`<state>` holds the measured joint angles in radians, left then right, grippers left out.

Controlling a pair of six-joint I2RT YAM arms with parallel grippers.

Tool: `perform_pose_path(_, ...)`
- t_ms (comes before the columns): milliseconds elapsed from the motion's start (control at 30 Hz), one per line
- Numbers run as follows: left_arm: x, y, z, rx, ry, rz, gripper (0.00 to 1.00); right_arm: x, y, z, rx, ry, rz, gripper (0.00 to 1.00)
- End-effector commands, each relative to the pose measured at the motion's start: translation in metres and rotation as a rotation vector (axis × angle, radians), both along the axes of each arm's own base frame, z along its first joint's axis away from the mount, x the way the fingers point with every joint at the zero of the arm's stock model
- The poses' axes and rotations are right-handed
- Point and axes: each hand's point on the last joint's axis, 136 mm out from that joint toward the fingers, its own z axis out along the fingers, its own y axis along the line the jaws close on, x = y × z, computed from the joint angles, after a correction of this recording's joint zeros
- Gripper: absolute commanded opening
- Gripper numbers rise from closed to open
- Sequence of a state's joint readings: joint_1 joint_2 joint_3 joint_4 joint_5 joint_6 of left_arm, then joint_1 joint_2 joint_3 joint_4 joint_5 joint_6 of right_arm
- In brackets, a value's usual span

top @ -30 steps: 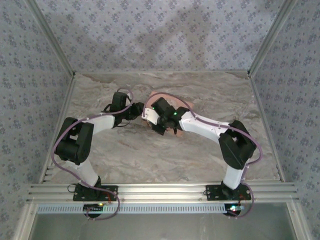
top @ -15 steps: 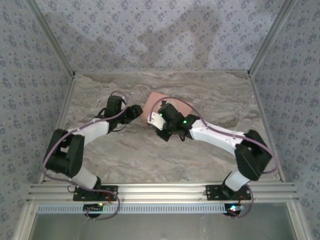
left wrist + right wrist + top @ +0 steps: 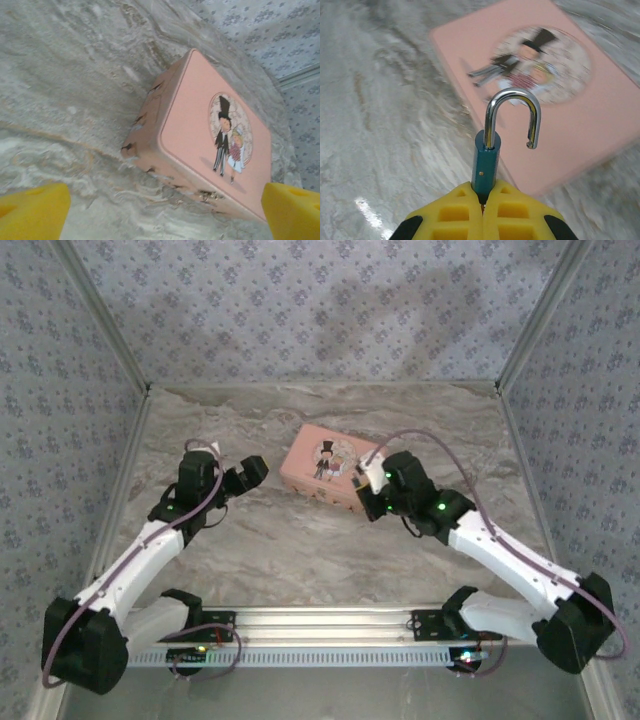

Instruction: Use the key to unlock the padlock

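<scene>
1. Marbled table with patterned walls around it; both my arms have pulled back from the middle since a second ago, when they huddled over the tin and hid most of it.
2. Left gripper now sits left of the pink tin, apart from it, jaws spread, nothing between the yellow fingertips in its wrist view.
3. Right gripper is clenched on the padlock, at the tin's right end in the top view.
4. Right wrist view shows what the top one can't: teal body pinched in yellow pads, silver shackle swung free at one end, above the tin lid.
5. Left wrist view gives the tin's full cartoon couple lid and printed near side.
6. Key: I can't tell where it is.
</scene>
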<state>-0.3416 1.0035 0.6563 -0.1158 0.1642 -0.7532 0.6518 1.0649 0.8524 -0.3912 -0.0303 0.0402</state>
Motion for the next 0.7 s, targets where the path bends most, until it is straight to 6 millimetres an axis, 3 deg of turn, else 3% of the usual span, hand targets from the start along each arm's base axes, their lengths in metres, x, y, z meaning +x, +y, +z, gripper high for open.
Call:
perform_pose_path(0,-0.019,0.015,-0.018,0.092,0.058,0.015,0.98,0.001,-0.049,-0.013,0.053,0.102,-0.247,0.0)
perform_pose_path(133,-0.026,0.022,-0.025,0.104,0.052,0.039,0.98,0.007,-0.092,-0.03,0.113,0.208,-0.437,0.0)
perform_pose_path(300,-0.027,0.025,-0.033,0.128,0.057,0.046,0.98,0.013,-0.125,-0.061,0.129,0.328,-0.596,0.0)
perform_pose_path(667,-0.026,0.026,-0.037,0.119,0.075,0.064,0.98,0.032,-0.156,-0.128,0.152,0.511,-0.754,0.0)
